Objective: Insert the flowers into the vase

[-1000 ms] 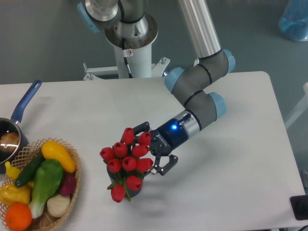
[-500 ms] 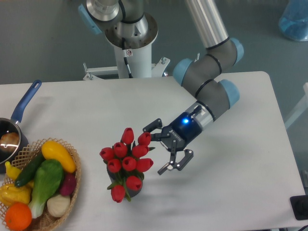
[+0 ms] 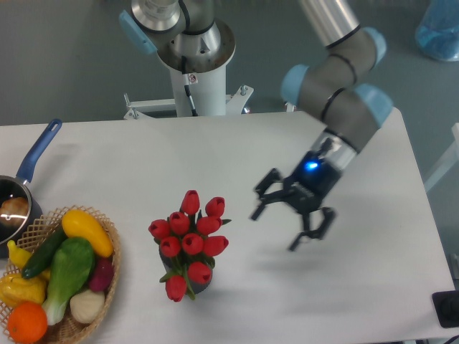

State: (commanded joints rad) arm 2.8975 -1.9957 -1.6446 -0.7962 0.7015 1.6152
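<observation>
No readable labels here; red tulips sit in the grey vase, gripper spread wide, well apart on the right.

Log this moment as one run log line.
task: flowers into vase | flowers: standing in vase | gripper: open, empty, right of flowers, apart | step: insertion looks done

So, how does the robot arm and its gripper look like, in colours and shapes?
The arm has silver tube links, grey rounded joints and light blue end caps. The gripper is black, with two jointed fingers and a glowing blue light on its body.
</observation>
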